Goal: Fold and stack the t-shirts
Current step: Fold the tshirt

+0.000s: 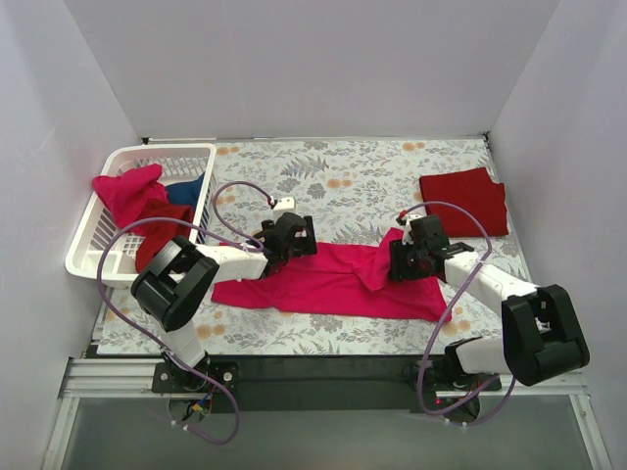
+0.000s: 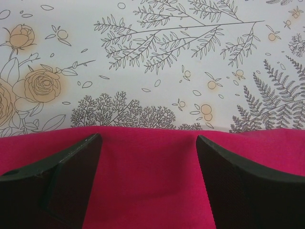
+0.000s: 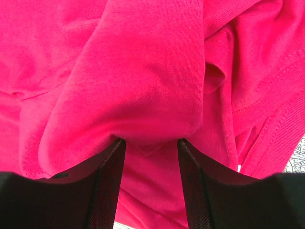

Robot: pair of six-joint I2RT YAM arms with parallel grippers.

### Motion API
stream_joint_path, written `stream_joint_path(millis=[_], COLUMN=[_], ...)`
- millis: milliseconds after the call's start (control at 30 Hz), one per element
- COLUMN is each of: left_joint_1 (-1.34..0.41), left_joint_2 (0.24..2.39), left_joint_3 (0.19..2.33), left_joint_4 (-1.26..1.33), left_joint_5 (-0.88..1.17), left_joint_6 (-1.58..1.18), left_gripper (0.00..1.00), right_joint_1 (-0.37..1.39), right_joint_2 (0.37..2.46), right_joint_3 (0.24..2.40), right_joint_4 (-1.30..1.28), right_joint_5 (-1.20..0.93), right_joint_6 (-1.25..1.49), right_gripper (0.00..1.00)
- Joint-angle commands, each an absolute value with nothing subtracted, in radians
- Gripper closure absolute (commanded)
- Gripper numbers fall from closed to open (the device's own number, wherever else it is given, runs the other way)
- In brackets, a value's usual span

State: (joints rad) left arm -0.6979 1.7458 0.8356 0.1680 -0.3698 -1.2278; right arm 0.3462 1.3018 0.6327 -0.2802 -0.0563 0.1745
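Observation:
A bright pink-red t-shirt (image 1: 313, 284) lies spread across the front middle of the table, bunched up at its right end. My left gripper (image 1: 284, 240) is open over the shirt's far edge (image 2: 147, 162), with one finger on each side of flat cloth. My right gripper (image 1: 404, 259) is part open at a thick fold of the same shirt (image 3: 143, 95), which bulges just beyond the fingertips (image 3: 112, 162). A folded dark maroon-red t-shirt (image 1: 465, 201) lies at the far right. More shirts, pink-red (image 1: 127, 191), blue (image 1: 186, 189) and red (image 1: 162, 230), sit in the basket.
A white lattice basket (image 1: 191, 157) stands at the far left. The table wears a floral cloth (image 1: 343, 181). White walls close in the back and both sides.

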Motion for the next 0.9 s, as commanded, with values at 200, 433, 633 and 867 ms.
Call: stream_joint_path(millis=[200,433,633,867], left_joint_1=[-0.699,-0.699,-0.699,-0.699], left_joint_2=[1.741,1.717,1.729,1.735], left_joint_3=[0.824,0.808,0.81,0.792], left_joint_4=[0.147,0.146,0.146,0.158], left_joint_5=[-0.408,-0.428,-0.436,-0.445], left_joint_6=[-1.224,-1.221,-1.22,-1.224], left_gripper=[0.25,0.25,0.24,0.23], right_joint_1=[0.333,0.333,0.334,0.334], right_joint_2=[1.361,1.325,1.252,1.178], right_joint_3=[0.632,0.617,0.65,0.716], right_joint_4=[-0.207,-0.225,-0.31,-0.47], right_joint_5=[-0.06,-0.034,-0.005,0.098], right_joint_6=[0.193,0.206,0.193,0.173], right_gripper=[0.58,0.97,0.99,0.99])
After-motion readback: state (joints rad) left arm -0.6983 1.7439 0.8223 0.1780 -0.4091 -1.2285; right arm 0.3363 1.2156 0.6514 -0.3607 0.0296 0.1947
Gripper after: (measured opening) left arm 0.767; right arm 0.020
